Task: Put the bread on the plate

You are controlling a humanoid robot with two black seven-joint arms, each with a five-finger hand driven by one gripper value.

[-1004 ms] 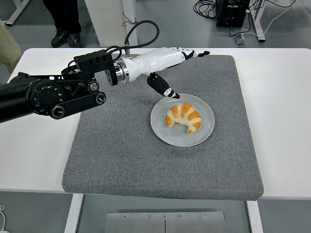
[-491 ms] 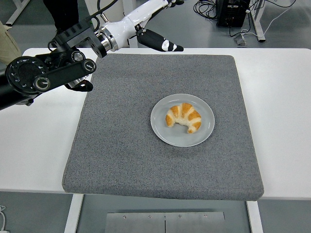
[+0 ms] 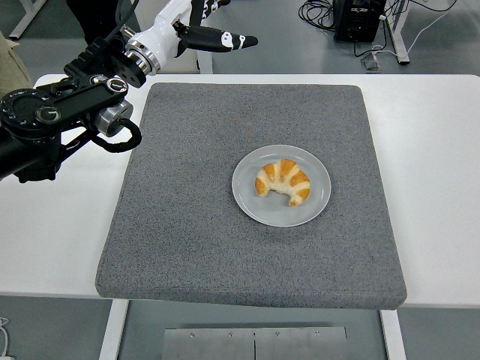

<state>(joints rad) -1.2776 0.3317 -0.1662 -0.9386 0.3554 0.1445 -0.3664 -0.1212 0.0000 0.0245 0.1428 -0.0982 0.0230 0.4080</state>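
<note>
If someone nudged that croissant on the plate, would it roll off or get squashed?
The croissant lies flat in a curved crescent, so it would probably slide rather than roll. Its puffy, ridged crust suggests it is light and would likely dent or flake under firm fingers. The plate looks smooth and shallow, so a hard push might carry the croissant over its rim.

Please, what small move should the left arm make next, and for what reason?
Probably it should simply finish pulling back toward the left edge and rest. The croissant already lies on the grey plate, on the grey mat, and the left hand is raised above the table's far edge, fingers relaxed and holding nothing, so nothing seems left to grasp.
</note>
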